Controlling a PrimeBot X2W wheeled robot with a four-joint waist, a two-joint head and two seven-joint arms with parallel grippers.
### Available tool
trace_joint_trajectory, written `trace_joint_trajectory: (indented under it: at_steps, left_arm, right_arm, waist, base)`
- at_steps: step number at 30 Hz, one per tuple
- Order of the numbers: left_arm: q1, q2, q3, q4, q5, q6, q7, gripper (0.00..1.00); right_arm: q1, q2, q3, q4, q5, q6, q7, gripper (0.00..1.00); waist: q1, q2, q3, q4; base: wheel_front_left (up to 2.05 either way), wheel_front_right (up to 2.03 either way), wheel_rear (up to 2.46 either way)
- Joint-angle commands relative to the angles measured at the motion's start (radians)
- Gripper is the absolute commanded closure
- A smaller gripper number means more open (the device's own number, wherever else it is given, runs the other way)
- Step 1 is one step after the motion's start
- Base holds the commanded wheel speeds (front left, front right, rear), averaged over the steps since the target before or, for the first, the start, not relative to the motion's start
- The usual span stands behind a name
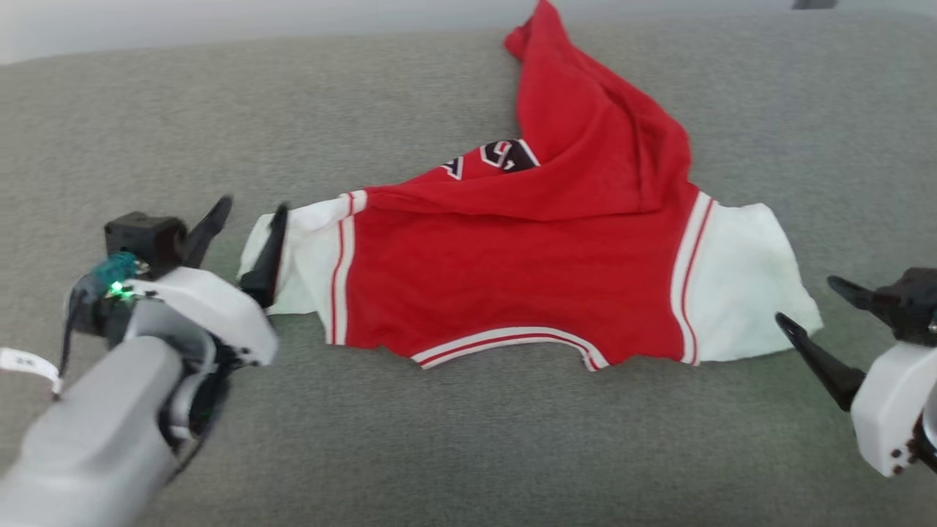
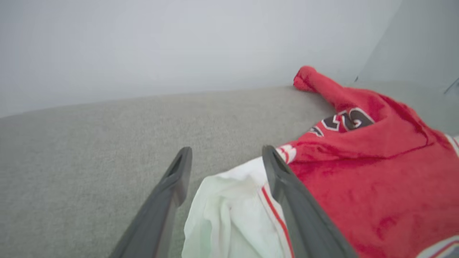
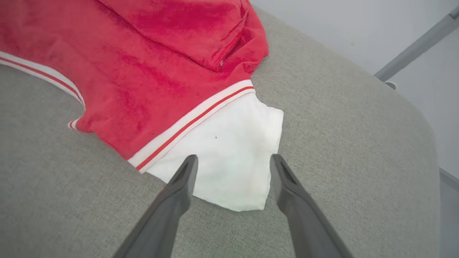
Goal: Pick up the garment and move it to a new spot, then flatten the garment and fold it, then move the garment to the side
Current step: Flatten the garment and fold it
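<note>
Head view: garment (image 1: 512, 271) spans between left fingers (image 1: 267, 252) and right fingers (image 1: 812, 359), both spread apart.

On the shirt (image 1: 512, 271), a fold of red cloth hides all but a corner of the black lettering (image 1: 505, 155), which cannot be read. The shirt's far tip runs off the head view's top edge. A finger of the left gripper (image 1: 252, 207) covers part of one white sleeve (image 1: 311, 256). The right gripper (image 1: 809, 300), beside the other sleeve, is cut by the frame edge. A dark object (image 1: 814, 4) beyond the shirt is too small to identify.
</note>
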Motion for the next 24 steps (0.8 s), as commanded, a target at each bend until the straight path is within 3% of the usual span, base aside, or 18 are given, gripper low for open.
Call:
trace_joint_trajectory:
  at_steps: [1, 5, 6, 9, 17, 24]
  left_arm:
    - [0.066, -0.032, 0.089, -0.08, 0.081, 0.043, -0.006, 0.0]
    - [0.239, -0.133, 0.299, -0.256, 0.241, 0.069, -0.006, 0.0]
    - [0.239, -0.133, 0.299, -0.256, 0.241, 0.069, -0.006, 0.0]
    - [0.358, -0.212, 0.411, -0.336, 0.38, 0.063, -0.006, 0.0]
    - [0.54, -0.397, 0.592, -0.418, 0.628, -0.005, -0.007, 0.0]
    - [0.588, -0.473, 0.686, -0.427, 0.727, -0.084, -0.007, 0.0]
  right_arm:
    - [0.003, -0.043, 0.023, -0.017, 0.026, -0.001, 0.024, 0.0]
    - [-0.015, -0.125, 0.08, -0.016, 0.061, -0.001, 0.085, 0.0]
    - [-0.015, -0.125, 0.08, -0.016, 0.061, -0.001, 0.085, 0.0]
    - [-0.029, -0.157, 0.12, 0.001, 0.087, -0.001, 0.121, 0.0]
    - [-0.069, -0.2, 0.243, 0.096, 0.132, -0.001, 0.143, 0.0]
    - [-0.112, -0.22, 0.366, 0.203, 0.119, -0.001, 0.125, 0.0]
  waist:
    - [0.0, 0.0, 0.0, 0.029]
    - [0.0, 0.0, -0.003, 0.067]
    - [0.0, 0.0, -0.003, 0.067]
    - [0.0, 0.0, -0.009, 0.098]
    - [0.0, 0.0, -0.012, 0.181]
    - [0.0, 0.0, 0.001, 0.228]
  base:
    - [0.0, 0.0, 0.0]
    - [0.0, 0.0, 0.0]
    - [0.0, 0.0, 0.0]
    - [0.0, 0.0, 0.0]
    - [0.0, 0.0, 0.0]
    - [0.0, 0.0, 0.0]
